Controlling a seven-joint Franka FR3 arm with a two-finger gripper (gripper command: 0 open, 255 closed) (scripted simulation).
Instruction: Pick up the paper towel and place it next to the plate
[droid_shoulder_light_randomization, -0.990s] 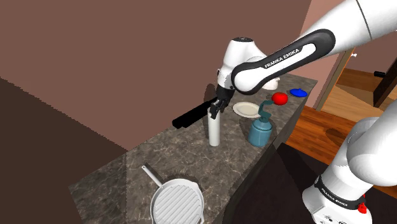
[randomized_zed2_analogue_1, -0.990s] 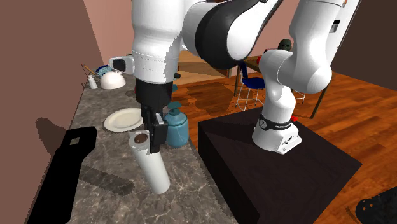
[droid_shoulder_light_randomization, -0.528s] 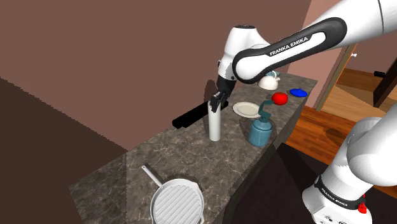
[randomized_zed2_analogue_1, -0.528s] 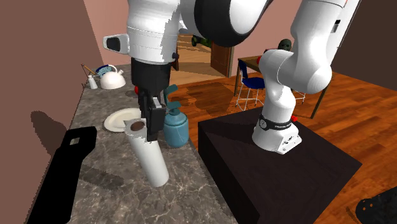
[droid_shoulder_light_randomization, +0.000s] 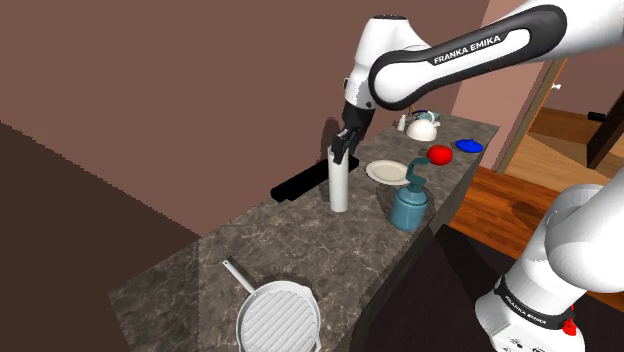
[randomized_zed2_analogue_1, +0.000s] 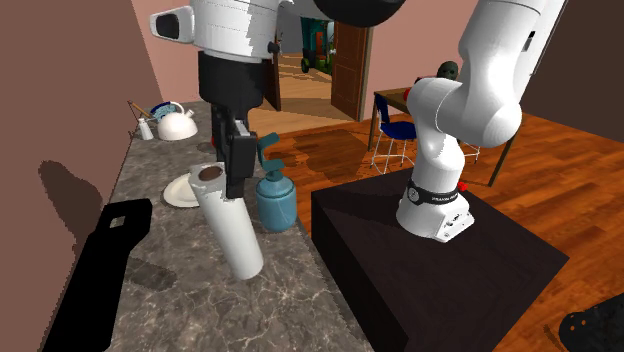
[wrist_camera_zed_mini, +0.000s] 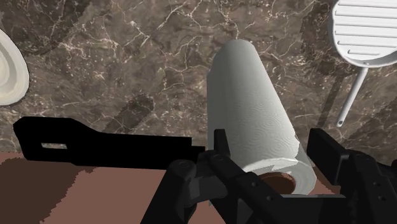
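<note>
The black claw (randomized_zed2_analogue_1: 232, 168) was clamped on the top of the nearly upright white paper towel roll (randomized_zed2_analogue_1: 233, 228), near the round white plate (randomized_zed2_analogue_1: 178, 194).

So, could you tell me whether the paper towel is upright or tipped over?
Upright, leaning slightly; the gripper clasps the paper towel at its top.

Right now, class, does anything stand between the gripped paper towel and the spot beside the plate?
Nothing visible does. The gripper clasps the paper towel, and bare counter lies between it and the plate. The teal dispenser stands beside the plate, nearer the counter's front edge, off that path.
</note>
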